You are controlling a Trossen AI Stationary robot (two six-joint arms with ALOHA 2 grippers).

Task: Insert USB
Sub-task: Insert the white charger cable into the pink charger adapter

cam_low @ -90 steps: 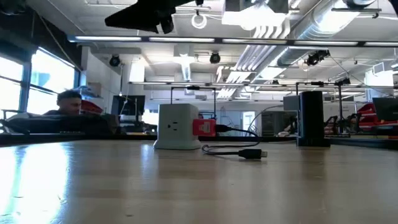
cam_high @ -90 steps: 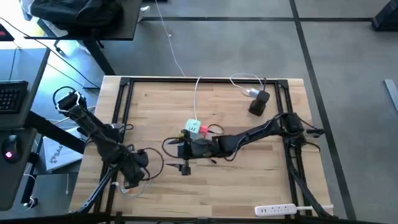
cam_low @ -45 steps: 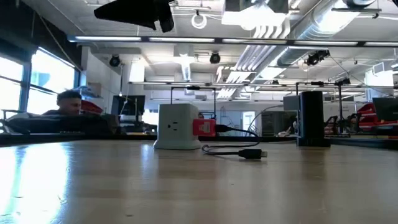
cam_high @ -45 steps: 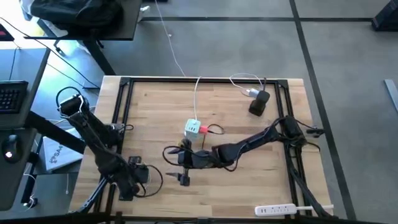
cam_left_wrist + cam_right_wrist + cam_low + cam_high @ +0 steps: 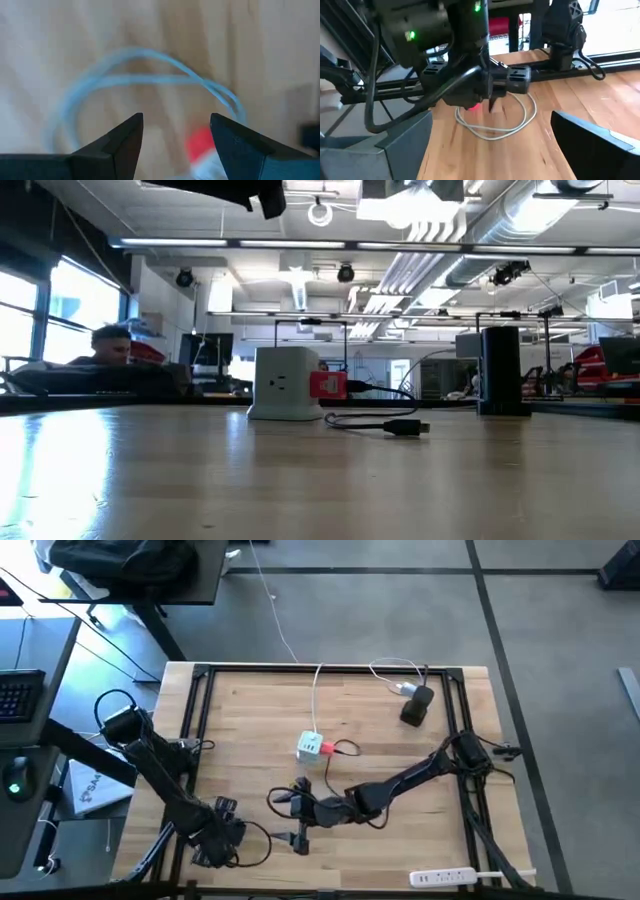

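Sitting flush against the side of the white charger cube (image 5: pixel 310 746), one USB (image 5: pixel 326 748) shows as a small red-pink plug, its thin black cable (image 5: pixel 372 421) looping off the cube and ending in a dark connector lying on the wood; it was seated there already, and another red-ended plug lies loose under the left gripper, so the insertion isn't done. Over the last second the right arm has drawn away from the cube toward the near edge of the table (image 5: pixel 250 710): the right gripper (image 5: pixel 300 812), earlier right beside the cube, now hangs well apart from it, its fingers spread and empty. The left gripper (image 5: pixel 213 837) has shifted only a little, still at the near-left corner over a coil of white cable (image 5: pixel 495 122), its fingers (image 5: pixel 115 145) parted with nothing between them. That suggests a fresh approach, not a release. The cube is matt, boxy plastic; the table is pale, smooth-grained wood framed in black rails.
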